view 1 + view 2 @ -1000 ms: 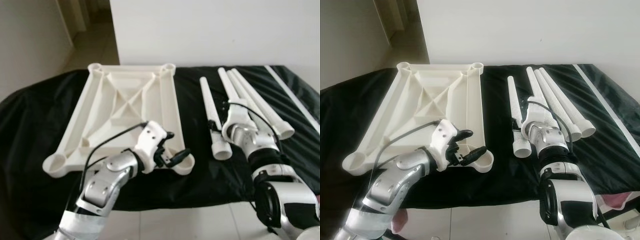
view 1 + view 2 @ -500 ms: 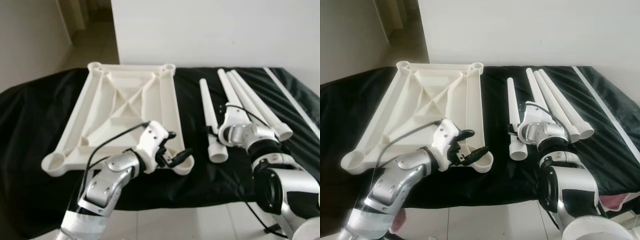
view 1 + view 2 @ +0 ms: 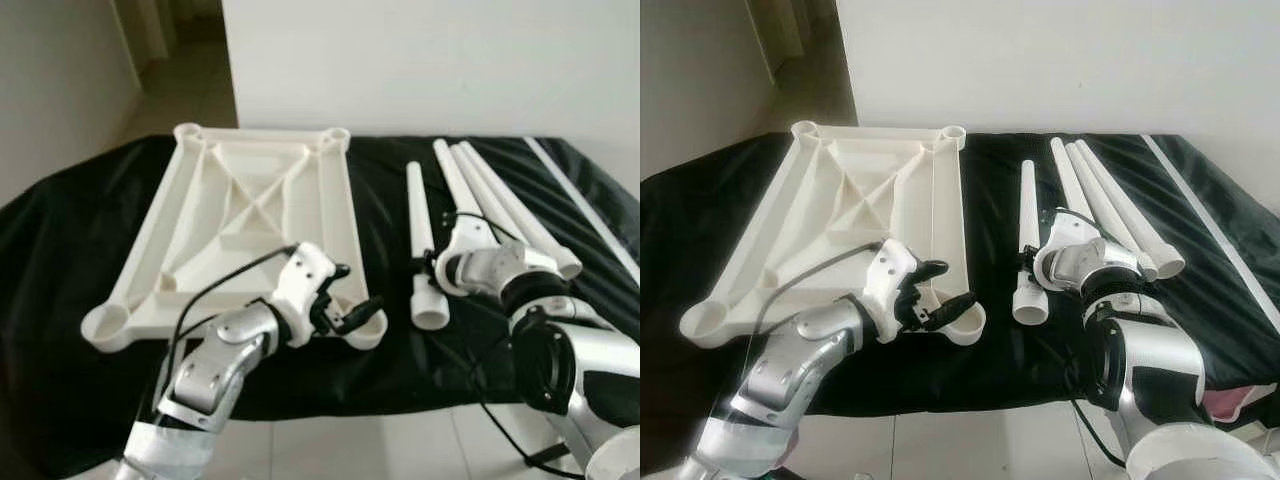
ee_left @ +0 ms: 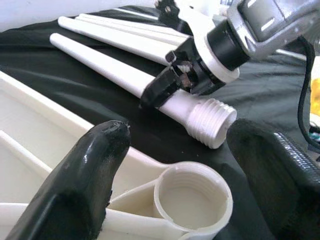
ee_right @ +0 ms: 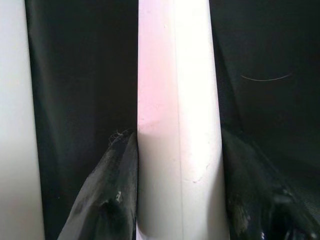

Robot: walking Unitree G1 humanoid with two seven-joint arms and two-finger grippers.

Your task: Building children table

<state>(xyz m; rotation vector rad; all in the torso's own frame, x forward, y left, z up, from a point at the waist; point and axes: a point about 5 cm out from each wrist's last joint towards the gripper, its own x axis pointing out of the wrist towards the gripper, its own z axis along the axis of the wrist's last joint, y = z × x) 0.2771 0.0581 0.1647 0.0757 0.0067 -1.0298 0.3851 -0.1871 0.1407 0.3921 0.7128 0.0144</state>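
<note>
A white table top [image 3: 250, 200] lies upside down on the black cloth [image 3: 60, 230], with a round threaded socket [image 4: 192, 197] at its near right corner. My left gripper [image 3: 350, 292] is open, its fingers either side of that socket. My right gripper [image 3: 432, 272] is shut on a white table leg [image 3: 418, 215] near its thick end. The leg's threaded end [image 4: 212, 120] lies on the cloth just right of the socket. In the right wrist view the leg [image 5: 175, 100] runs between both black fingers [image 5: 112, 200].
Three more white legs [image 3: 500, 205] lie side by side to the right of the held one. A thin white strip [image 3: 585, 205] runs along the cloth's right side. A white wall stands behind, and tiled floor [image 3: 330, 450] lies in front.
My right gripper has swung the leg's thick threaded end leftward, closer to the table top's near right corner. My left gripper has stayed by the socket.
</note>
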